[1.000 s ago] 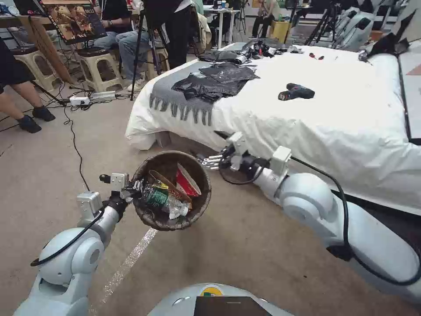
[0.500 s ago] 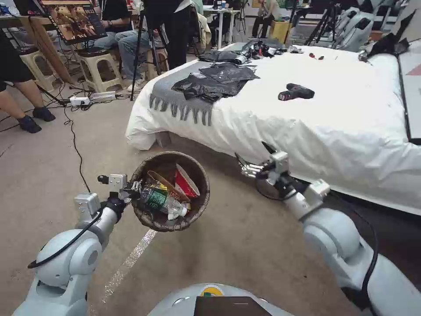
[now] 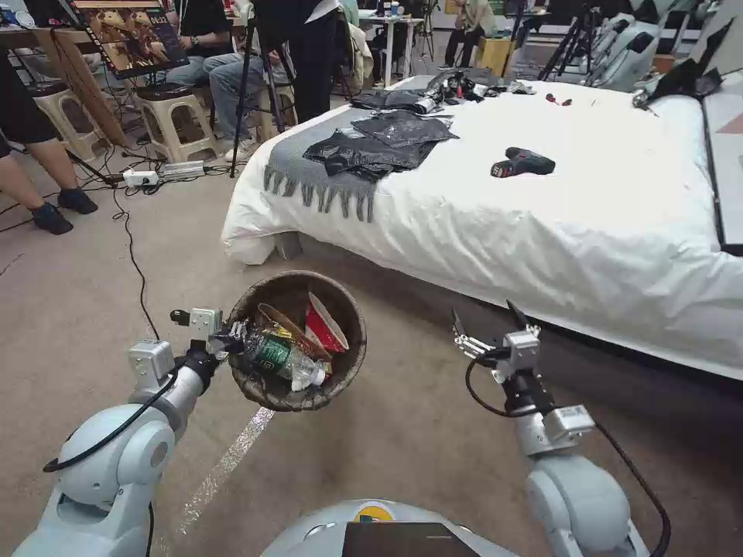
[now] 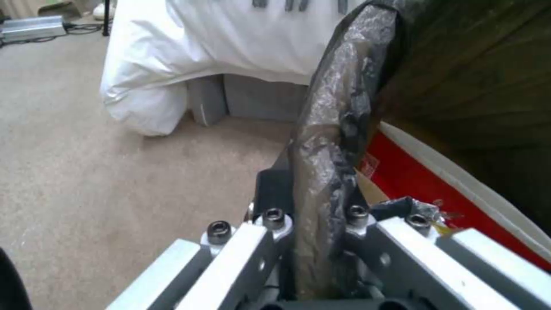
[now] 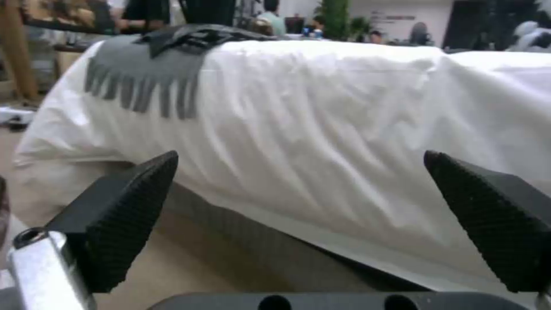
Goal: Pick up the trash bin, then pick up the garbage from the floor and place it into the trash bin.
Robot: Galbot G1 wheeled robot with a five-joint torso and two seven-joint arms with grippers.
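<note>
Round bag-lined trash bin (image 3: 334,371) held above beige floor (image 3: 410,441), rim clamped by left gripper (image 3: 232,339).
Right gripper (image 3: 487,319) spread wide, empty, beside white-sheeted bed (image 3: 588,216); green-labelled bottle (image 3: 282,356) inside bin.

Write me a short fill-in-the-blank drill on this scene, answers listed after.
1. The left pincer is clamped on the trash bin's ____.
2. The right pincer is open and holds ____.
3. A crushed bottle with a ____ label lies in the trash bin.
4. A black drill lies on the ____.

Answers: rim; nothing; green; bed
</note>
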